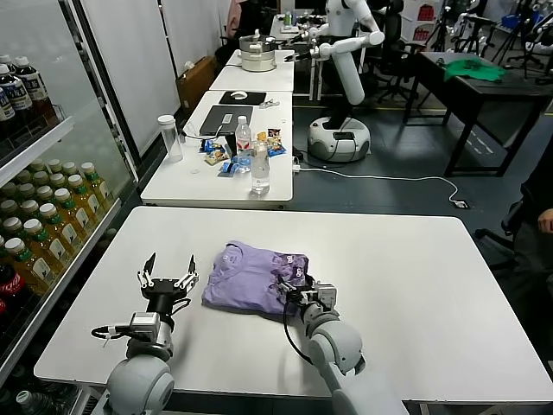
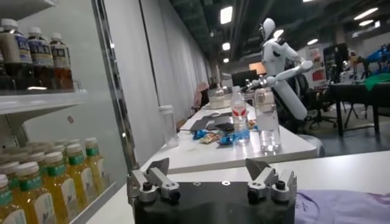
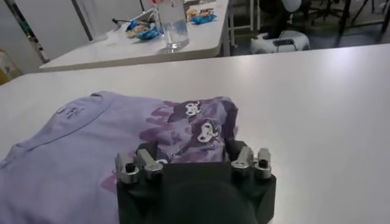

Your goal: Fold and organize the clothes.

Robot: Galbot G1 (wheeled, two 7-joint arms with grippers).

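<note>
Left of the folded lavender thin-fabric T-shirt [image 1: 255,278]: left gripper [image 1: 168,275], fingers spread, clear of cloth, probably waiting. On white rectangular table [image 1: 432,285], mid-front. At shirt's near right edge: right gripper [image 1: 298,290], fingers apart, touching fabric, likely about to grip the edge.

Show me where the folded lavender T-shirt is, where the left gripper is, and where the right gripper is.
Folded lavender T-shirt [image 1: 246,278]: head view, on its plain upper panel.
Left gripper [image 1: 168,273]: head view, midway between its open fingertips.
Right gripper [image 1: 294,283]: head view, between its fingertips at the shirt's printed edge.
</note>
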